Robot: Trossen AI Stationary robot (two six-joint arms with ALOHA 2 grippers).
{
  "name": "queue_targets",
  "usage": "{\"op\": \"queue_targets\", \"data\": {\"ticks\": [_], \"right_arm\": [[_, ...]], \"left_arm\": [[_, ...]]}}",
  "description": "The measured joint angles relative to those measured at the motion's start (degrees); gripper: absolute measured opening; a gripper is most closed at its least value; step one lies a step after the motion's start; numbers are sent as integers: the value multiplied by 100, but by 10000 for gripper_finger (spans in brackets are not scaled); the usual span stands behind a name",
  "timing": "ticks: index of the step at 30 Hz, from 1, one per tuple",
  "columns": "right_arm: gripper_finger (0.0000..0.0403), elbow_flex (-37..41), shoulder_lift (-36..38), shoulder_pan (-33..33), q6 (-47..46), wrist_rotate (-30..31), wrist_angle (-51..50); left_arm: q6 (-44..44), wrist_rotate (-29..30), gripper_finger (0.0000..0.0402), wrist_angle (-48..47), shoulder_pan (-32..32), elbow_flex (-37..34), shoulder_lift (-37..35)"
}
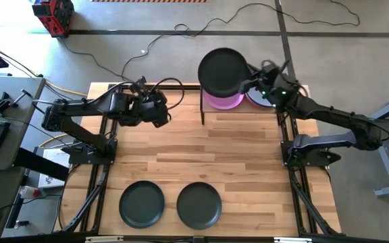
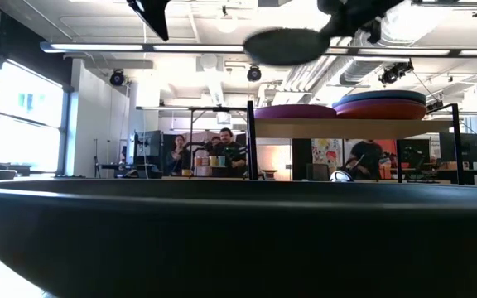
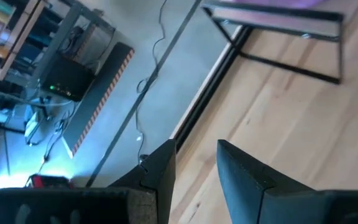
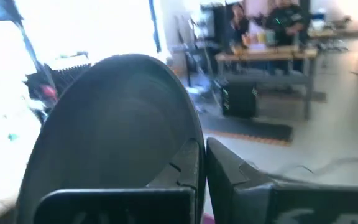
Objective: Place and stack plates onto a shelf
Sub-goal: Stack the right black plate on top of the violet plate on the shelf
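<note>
My right gripper (image 1: 250,82) is shut on a dark grey plate (image 1: 221,69), holding it in the air above the left end of the shelf (image 2: 346,127). A purple plate (image 2: 296,111) lies on the shelf board right below it. To its right on the board lies a stack with a blue-grey plate on an orange-red one (image 2: 379,103). Two dark plates (image 1: 142,204) (image 1: 199,204) lie flat on the tabletop near its front edge. My left gripper (image 1: 159,111) hovers open and empty over the far left of the table, left of the shelf. My right gripper pinches the dark plate's rim (image 4: 194,140) between its two fingers, on the side of the plate toward the table's right. The fingers come at it roughly level from the right. The plate is lifted clear above the purple plate and is held tilted (image 2: 284,45).
The shelf's thin black rods (image 1: 202,108) stand up at its corners. The rim of one near plate (image 2: 238,232) fills the bottom of the low view. Bare wood (image 1: 208,152) lies between the shelf and the two near plates. People stand in the room behind the table.
</note>
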State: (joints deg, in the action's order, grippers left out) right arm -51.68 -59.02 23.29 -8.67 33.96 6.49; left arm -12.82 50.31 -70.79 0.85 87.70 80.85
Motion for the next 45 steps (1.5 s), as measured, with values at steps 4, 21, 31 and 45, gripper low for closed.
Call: {"op": "queue_targets", "data": {"ticks": [4,21,31,45], "right_arm": [[0,0,-307,19,-811,237,-315],[0,-2935,-1709,849,-2499,-191,-5103],[0,-3215,-2204,1311,-2493,-1130,-5534],[0,-2890,-2236,1121,-2978,-1153,-5639]], "left_arm": [[2,-5,106,-76,232,0,-1],[-4,-29,106,-218,779,0,-1],[-75,-366,106,-218,1026,0,-1],[-211,-481,106,-218,1119,0,-1]]}}
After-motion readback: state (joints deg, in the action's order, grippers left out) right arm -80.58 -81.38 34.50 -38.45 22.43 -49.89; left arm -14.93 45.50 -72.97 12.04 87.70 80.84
